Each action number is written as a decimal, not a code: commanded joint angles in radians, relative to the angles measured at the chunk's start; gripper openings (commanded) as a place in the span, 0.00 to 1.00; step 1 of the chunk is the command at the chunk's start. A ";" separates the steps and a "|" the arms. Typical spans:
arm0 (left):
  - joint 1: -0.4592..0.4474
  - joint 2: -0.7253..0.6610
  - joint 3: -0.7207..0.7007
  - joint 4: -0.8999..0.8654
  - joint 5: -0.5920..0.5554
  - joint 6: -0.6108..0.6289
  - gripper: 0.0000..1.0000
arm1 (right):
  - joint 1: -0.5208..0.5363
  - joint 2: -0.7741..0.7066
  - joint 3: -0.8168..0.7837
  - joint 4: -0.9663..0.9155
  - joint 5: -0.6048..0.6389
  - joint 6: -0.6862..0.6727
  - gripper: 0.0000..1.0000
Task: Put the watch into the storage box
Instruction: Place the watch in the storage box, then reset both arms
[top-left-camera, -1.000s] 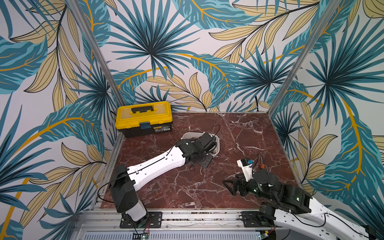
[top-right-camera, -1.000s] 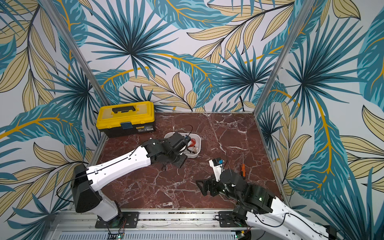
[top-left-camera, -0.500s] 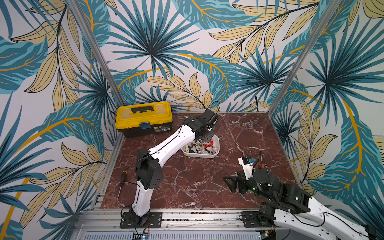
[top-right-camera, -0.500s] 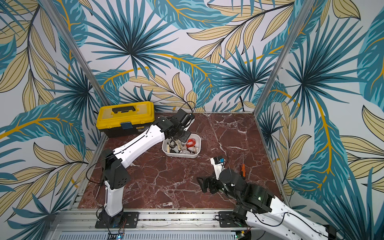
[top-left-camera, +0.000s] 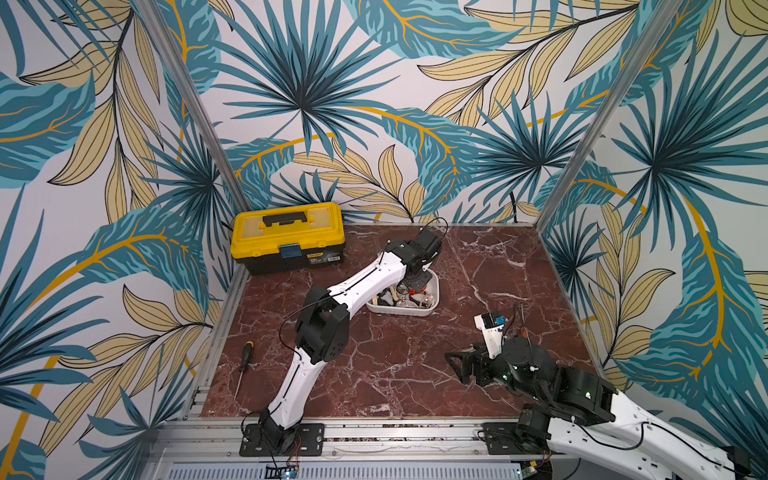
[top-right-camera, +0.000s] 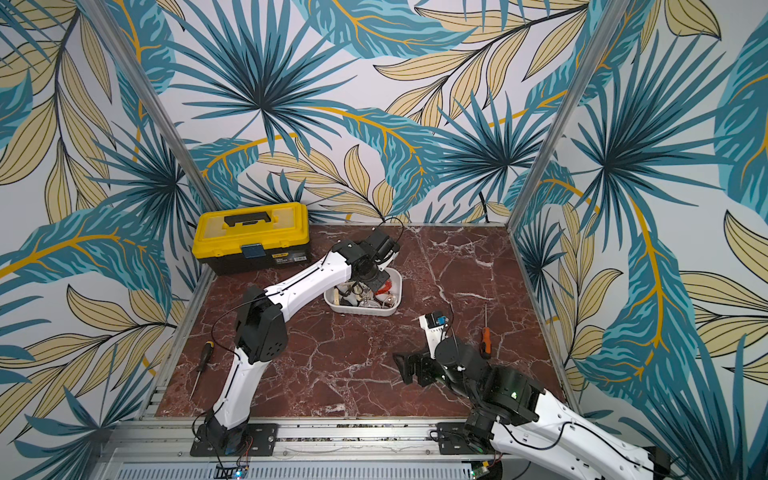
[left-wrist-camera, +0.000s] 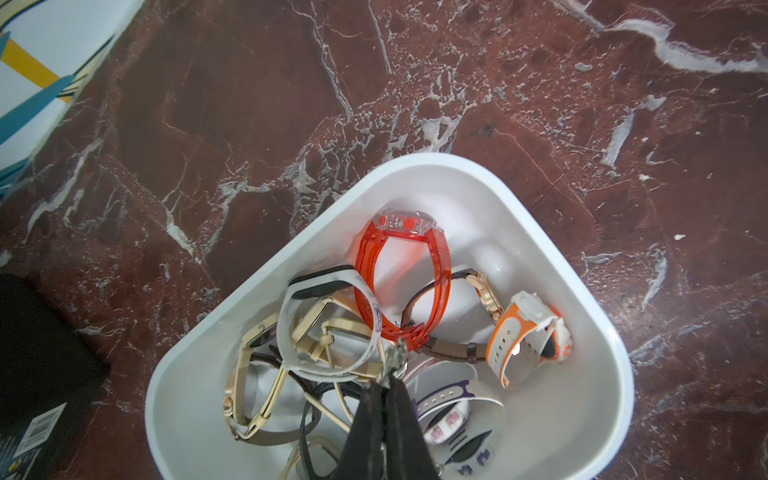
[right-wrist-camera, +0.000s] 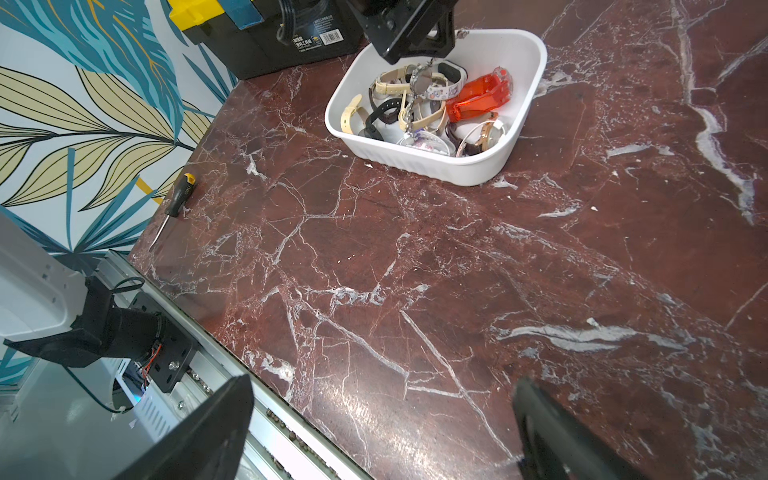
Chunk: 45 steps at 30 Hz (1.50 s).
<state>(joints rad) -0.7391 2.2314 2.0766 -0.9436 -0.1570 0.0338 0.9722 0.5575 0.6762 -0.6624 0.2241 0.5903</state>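
Marble tabletop (top-left-camera: 395, 353): watch (right-wrist-camera: 419, 83) hangs from left tool (left-wrist-camera: 390, 380) over storage box (left-wrist-camera: 440, 160)

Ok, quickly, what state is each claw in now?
Left claw: closed on the silver watch, over the white box.
Right claw: open, empty.

The left arm (top-left-camera: 365, 276) and right arm (top-left-camera: 665, 451) are white shells between chunky black joint housings, trailed by thin black cables. Black base plates (top-left-camera: 309, 440) at 6 o'clock carry silver screws. The left gripper (left-wrist-camera: 390, 384) is matt black and tapered.
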 joint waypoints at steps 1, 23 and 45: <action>-0.005 -0.014 -0.070 0.078 0.021 -0.007 0.11 | 0.003 -0.012 -0.015 -0.002 0.019 -0.008 1.00; -0.036 -0.381 -0.271 0.212 0.068 -0.098 0.84 | 0.004 0.058 0.011 0.034 0.103 -0.008 1.00; 0.599 -1.021 -1.211 0.964 -0.077 -0.401 1.00 | -0.698 0.834 0.381 0.316 0.078 -0.139 1.00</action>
<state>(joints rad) -0.1688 1.2087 0.9291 -0.1356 -0.1539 -0.3267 0.3153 1.3647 1.0458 -0.4091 0.2176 0.4728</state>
